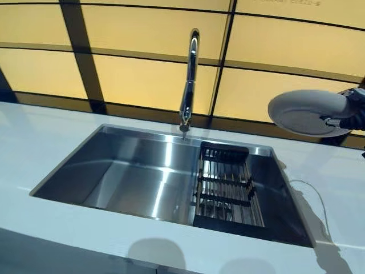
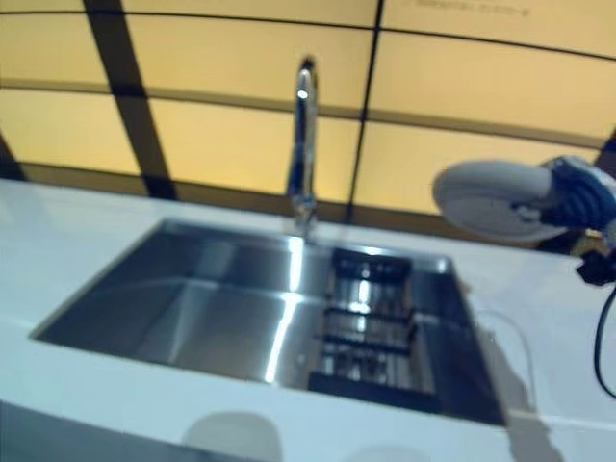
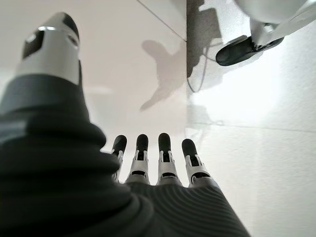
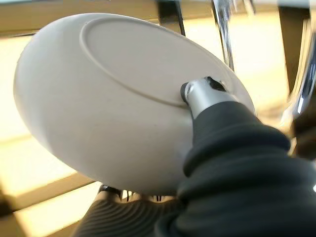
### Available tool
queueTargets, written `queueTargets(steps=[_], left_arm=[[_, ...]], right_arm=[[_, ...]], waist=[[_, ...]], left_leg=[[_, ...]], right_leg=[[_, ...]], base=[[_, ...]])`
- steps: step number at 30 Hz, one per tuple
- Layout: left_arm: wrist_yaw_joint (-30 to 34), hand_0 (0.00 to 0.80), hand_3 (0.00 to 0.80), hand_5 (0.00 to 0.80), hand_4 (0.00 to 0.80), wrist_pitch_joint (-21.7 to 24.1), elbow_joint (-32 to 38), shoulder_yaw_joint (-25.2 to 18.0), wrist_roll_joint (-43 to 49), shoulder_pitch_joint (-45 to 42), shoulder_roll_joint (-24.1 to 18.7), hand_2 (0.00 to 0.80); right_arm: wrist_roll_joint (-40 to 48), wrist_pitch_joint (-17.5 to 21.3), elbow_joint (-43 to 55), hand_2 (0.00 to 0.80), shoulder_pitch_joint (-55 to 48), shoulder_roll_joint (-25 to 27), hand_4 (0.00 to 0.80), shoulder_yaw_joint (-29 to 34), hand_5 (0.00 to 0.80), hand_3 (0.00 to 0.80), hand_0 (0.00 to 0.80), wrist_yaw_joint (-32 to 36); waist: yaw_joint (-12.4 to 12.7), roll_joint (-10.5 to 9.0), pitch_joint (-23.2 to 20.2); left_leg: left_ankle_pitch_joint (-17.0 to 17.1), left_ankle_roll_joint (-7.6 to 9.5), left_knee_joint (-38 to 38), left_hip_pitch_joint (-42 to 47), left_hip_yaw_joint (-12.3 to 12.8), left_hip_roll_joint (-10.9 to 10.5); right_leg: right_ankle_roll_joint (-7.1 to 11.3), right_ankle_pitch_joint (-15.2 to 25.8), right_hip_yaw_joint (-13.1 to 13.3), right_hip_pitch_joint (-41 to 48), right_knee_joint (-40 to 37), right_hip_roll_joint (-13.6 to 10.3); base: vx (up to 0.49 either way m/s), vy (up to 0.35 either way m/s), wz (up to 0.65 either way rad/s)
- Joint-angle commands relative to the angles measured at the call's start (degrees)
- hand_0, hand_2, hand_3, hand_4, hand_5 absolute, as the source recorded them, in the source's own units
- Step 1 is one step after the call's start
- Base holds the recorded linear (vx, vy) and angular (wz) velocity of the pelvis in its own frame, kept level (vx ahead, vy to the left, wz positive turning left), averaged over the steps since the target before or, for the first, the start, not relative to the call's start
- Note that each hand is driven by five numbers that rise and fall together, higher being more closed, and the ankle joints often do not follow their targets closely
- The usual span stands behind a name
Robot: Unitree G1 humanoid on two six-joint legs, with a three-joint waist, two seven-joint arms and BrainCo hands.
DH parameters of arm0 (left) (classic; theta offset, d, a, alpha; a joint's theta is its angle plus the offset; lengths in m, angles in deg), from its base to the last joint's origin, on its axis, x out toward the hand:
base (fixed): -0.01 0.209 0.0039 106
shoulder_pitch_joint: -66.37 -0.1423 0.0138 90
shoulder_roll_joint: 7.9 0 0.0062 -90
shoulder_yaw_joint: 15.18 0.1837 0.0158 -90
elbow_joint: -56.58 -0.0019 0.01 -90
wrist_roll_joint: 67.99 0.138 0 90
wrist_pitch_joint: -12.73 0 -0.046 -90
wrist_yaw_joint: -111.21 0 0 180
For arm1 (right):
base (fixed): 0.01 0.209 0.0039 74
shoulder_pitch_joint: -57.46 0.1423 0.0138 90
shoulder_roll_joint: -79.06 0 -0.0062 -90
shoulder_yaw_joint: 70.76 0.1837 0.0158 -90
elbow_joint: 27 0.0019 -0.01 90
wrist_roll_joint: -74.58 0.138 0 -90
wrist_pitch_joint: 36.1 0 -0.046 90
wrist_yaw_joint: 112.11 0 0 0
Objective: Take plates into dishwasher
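Left hand (image 3: pixel 148 168): idle, fingers straight and relaxed, held over the floor, carrying nothing. Counter (image 1: pixel 51 128): white, framing a steel sink (image 1: pixel 142 177). Tap (image 1: pixel 189 80): behind the sink. Rack (image 1: pixel 225 188): dark, in the sink's right part, empty. Plate (image 1: pixel 305 112): white, aloft over the counter's right end, tilted underside outward. Right hand (image 4: pixel 212 96): thumb pressed on the plate's base, pinching it for carrying, likely toward the dishwasher, which was not visible.

No lettering can be read; faint marks on the top wall panel (image 1: pixel 296 3) stay illegible.
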Motion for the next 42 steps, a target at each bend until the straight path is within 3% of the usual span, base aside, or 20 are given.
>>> queueTargets(steps=[1,8,14,19,23,24,29,32,36,39,42], left_arm=[[-0.9,0.0,0.0,0.0,0.0,1.3,-1.9,0.8,-2.1,2.3,-1.8,0.0],[-1.1,0.0,0.0,0.0,0.0,2.7,-4.0,2.5,-4.1,2.5,-1.5,0.0],[-1.2,0.0,0.0,0.0,0.0,3.1,-5.7,3.5,-4.1,1.7,-1.3,0.0],[-2.3,0.0,0.0,0.0,0.0,3.8,-6.3,2.9,-5.3,1.4,-1.9,0.0],[-2.7,0.0,0.0,0.0,0.0,4.1,-6.1,3.3,-6.3,1.6,-2.2,0.0],[-2.8,0.0,0.0,0.0,0.0,4.2,-5.9,3.3,-6.4,1.7,-2.4,0.0],[-2.7,0.0,0.0,0.0,0.0,4.0,-6.1,2.6,-6.4,2.4,-3.5,0.0],[-2.9,0.0,0.0,0.0,0.0,3.3,-5.6,2.1,-6.2,3.2,-4.1,0.0],[-3.5,0.0,0.0,0.0,0.0,2.9,-6.3,1.7,-5.7,5.6,-3.7,0.0],[-4.6,0.0,0.0,0.0,0.0,3.2,-6.3,2.0,-6.5,6.2,-1.9,0.0],[-5.2,0.0,0.0,0.0,0.0,3.5,-6.3,2.2,-7.0,6.0,-0.4,0.0]], right_arm=[[12.2,-1.5,0.2,0.8,1.6,-6.3,0.8,3.1,0.8,0.8,0.8,-4.6],[31.1,-2.6,2.4,0.8,0.4,-18.9,0.8,3.9,0.8,0.8,0.8,-8.9],[45.5,-3.0,4.8,0.8,-1.2,-25.5,0.8,3.8,0.8,0.8,0.8,-10.1],[57.0,-2.8,6.2,0.8,-1.2,-30.6,0.8,2.5,0.8,0.8,0.8,-8.1],[59.2,-1.5,5.9,0.8,0.3,-31.8,0.8,0.9,0.8,0.8,0.8,-7.8],[59.2,-1.1,5.3,0.8,2.0,-31.8,0.8,0.2,0.8,0.8,0.8,-8.0],[59.9,-0.7,4.9,0.8,5.0,-31.1,0.8,-0.3,0.8,0.8,0.8,-9.0],[58.5,-0.4,5.3,0.8,5.7,-30.7,0.8,-0.1,0.8,0.8,0.8,-9.7],[53.1,2.7,5.9,0.8,5.2,-28.1,0.8,1.1,0.8,0.8,0.8,-12.0],[48.0,4.0,6.1,0.8,6.2,-26.6,0.8,0.8,0.8,0.8,0.8,-14.6],[41.0,5.7,5.6,0.8,7.0,-25.0,0.8,0.1,0.8,0.8,0.8,-18.8]], waist=[[1.7,-2.14,-0.6],[-0.2,-1.24,0.8],[-1.4,-1.16,1.1],[-0.2,-1.18,1.1],[1.9,-0.75,0.5],[3.4,-0.71,0.0],[5.8,-1.68,-0.8],[6.4,-2.22,-1.0],[5.4,-2.93,-0.8],[4.9,-2.81,-0.5],[4.4,-2.52,-0.2]], left_leg=[[-4.1,4.61,5.7,-2.9,-0.4,-2.5],[-4.5,6.42,6.0,-3.3,0.0,-4.1],[-4.7,6.11,4.6,-2.4,1.5,-4.5],[-3.7,6.07,3.5,-3.1,5.4,-2.8],[-3.1,6.57,4.1,-5.0,7.4,-1.9],[-2.7,6.59,5.0,-6.6,8.4,-1.4],[-1.8,6.05,6.6,-9.4,10.5,-0.3],[-0.4,4.73,6.7,-10.7,11.6,1.2],[3.7,0.27,6.3,-12.9,12.2,5.8],[6.0,-1.84,6.1,-14.5,12.1,8.2],[6.9,-2.83,5.9,-14.7,10.6,9.1]], right_leg=[[3.41,-2.3,2.0,-2.3,8.8,-3.7],[4.75,1.8,4.1,-6.5,14.2,-5.6],[5.46,5.4,4.0,-9.2,13.7,-6.2],[5.51,5.8,-0.3,-10.1,16.1,-7.8],[4.66,3.9,-3.1,-8.3,18.8,-9.1],[4.49,3.0,-4.7,-6.3,19.5,-10.0],[5.28,2.7,-6.8,-1.9,19.3,-11.4],[5.28,-0.5,-8.0,0.7,15.7,-10.0],[3.69,-6.9,-7.9,3.7,8.4,-5.0],[1.85,-6.8,-6.6,3.9,5.7,-2.9],[0.61,-6.9,-5.8,4.0,5.1,-1.8]], base=[[-0.015,0.088,-0.19],[-0.012,0.128,-0.17],[0.017,0.096,-0.25],[-0.103,-0.016,-0.42],[-0.164,-0.066,-0.52],[-0.234,-0.161,-0.54],[-0.204,-0.234,-0.97],[-0.201,-0.348,-0.21],[-0.215,-0.398,-0.38],[-0.2,-0.294,-0.16],[-0.168,-0.217,-0.29]])
